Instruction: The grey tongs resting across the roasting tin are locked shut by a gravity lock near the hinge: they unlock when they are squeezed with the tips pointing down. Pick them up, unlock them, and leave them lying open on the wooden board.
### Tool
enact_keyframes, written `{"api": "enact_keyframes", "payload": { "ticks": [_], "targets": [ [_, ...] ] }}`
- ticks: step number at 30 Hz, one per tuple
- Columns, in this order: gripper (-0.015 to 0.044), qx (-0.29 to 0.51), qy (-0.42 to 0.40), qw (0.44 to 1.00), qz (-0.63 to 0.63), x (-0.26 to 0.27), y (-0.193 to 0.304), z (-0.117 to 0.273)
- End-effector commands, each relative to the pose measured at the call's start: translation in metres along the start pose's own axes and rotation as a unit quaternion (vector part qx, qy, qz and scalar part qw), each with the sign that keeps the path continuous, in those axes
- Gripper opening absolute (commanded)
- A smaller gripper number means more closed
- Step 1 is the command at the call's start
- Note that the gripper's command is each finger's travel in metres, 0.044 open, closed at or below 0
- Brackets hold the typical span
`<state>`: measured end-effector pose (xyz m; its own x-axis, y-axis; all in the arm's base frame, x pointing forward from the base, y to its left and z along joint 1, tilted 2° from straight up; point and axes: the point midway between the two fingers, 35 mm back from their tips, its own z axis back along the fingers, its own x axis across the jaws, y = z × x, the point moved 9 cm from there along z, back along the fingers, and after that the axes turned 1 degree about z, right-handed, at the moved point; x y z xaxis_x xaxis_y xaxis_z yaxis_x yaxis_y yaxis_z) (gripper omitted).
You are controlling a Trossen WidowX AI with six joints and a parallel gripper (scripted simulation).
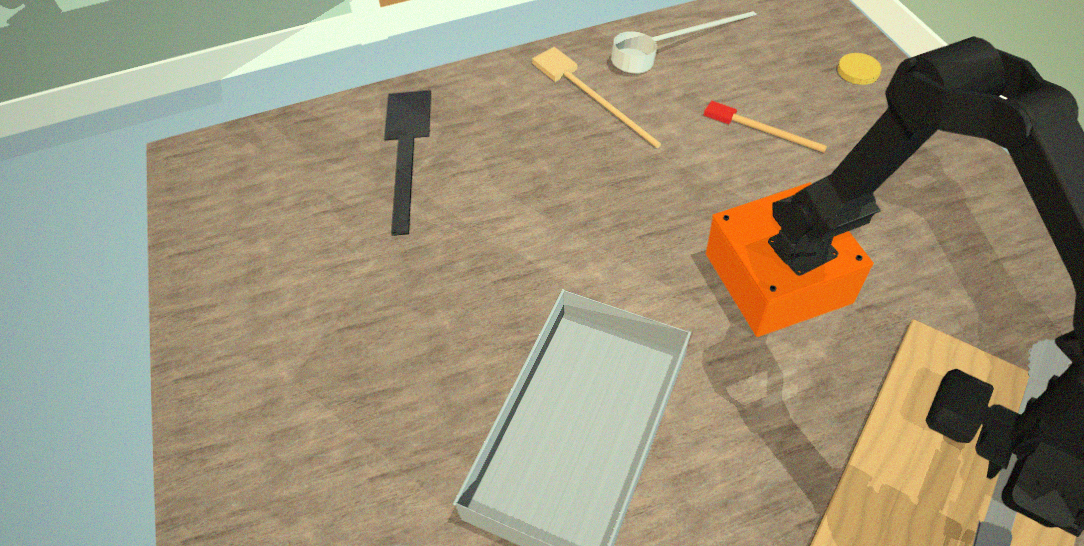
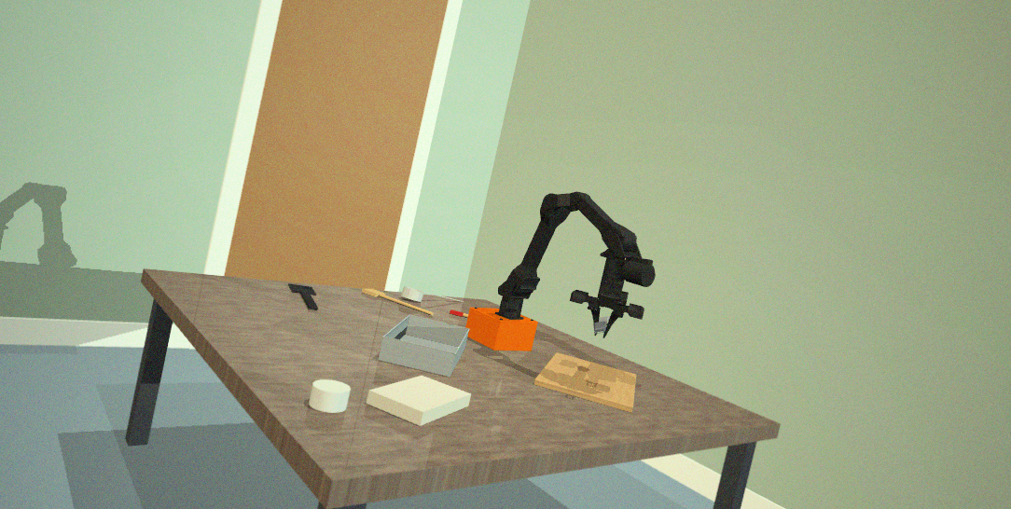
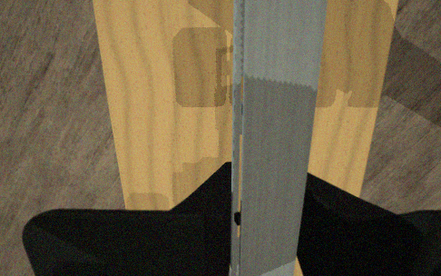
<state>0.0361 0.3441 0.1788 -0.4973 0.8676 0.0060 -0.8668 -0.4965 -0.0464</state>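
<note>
wrist cam | grey tongs [image 3: 275,136] clamped between the black fingers, arms pressed together, running straight up the frame | wooden board [image 3: 157,113] right below

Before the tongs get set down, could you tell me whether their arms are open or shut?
Shut: in the wrist view the tongs show as one closed strip.

Grey tongs [image 3: 275,136] held about level, arms together, above the wooden board [image 2: 587,379], roasting tin [image 1: 583,421] without tongs
</note>
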Motion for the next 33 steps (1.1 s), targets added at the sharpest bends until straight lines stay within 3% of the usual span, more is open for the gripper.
{"api": "enact_keyframes", "payload": {
  "ticks": [1, 33],
  "targets": [
    [-0.0150, 0.003, -0.001, 1.000, 0.002, 0.001, 0.000, -0.009],
    [-0.0150, 0.003, -0.001, 1.000, 0.002, 0.000, 0.001, -0.062]
  ]
}}
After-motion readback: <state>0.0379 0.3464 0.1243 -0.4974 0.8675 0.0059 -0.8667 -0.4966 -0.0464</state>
